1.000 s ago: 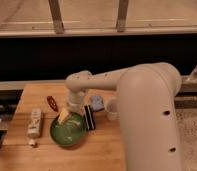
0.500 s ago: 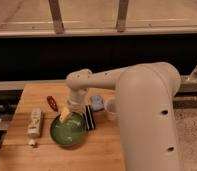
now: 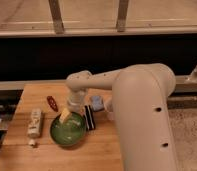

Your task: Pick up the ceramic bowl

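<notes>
The ceramic bowl (image 3: 68,132) is a wide, glossy green dish near the front left of the wooden table (image 3: 99,150). My gripper (image 3: 71,114) hangs from the white arm over the bowl's far rim. It stands open, and a pale yellowish fingertip (image 3: 65,115) reaches down inside the bowl at its back edge. I cannot tell whether the fingertip touches the glaze. The bowl rests on the table.
A dark striped object (image 3: 89,117) stands against the bowl's right rim, with a small blue item (image 3: 96,102) behind it. A red object (image 3: 52,103) and a lying white bottle (image 3: 34,123) are to the left. The arm's bulky white link (image 3: 144,120) fills the right.
The pale fingertip has barely moved at the bowl's back rim. The bowl and the other objects have not moved.
</notes>
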`<state>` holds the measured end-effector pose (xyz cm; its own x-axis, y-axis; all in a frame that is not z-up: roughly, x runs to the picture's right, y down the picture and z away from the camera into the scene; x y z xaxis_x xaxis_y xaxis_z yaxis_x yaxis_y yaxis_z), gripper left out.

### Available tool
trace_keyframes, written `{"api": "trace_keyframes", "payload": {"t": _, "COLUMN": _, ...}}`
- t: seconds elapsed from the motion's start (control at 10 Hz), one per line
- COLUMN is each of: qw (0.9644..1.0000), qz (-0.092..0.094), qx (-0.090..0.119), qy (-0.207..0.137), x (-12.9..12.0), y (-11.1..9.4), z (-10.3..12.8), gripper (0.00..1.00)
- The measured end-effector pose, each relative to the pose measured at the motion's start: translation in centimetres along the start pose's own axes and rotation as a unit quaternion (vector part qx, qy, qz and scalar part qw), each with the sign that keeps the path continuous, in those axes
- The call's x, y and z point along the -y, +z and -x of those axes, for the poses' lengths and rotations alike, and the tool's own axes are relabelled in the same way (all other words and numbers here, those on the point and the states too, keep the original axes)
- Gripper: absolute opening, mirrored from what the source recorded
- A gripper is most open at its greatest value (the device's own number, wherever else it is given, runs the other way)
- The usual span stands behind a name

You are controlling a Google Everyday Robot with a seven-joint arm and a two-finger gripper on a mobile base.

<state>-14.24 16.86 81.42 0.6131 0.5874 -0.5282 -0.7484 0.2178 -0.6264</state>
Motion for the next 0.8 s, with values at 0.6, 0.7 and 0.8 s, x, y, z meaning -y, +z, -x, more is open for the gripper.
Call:
{"api": "trace_keyframes", "payload": {"t": 0.6, "qw": 0.9998, "qz": 0.014, "qx": -0.005, "qy": 0.011, "x": -0.1, "y": 1.4, "z": -1.0, "gripper": 0.74}}
{"api": "trace_keyframes", "payload": {"t": 0.7, "qw": 0.9998, "qz": 0.010, "qx": -0.009, "qy": 0.012, "x": 0.0, "y": 1.4, "z": -1.2, "gripper": 0.66}}
{"api": "trace_keyframes", "payload": {"t": 0.8, "qw": 0.9998, "qz": 0.005, "qx": -0.014, "qy": 0.016, "x": 0.2, "y": 1.4, "z": -1.7, "gripper": 0.54}}
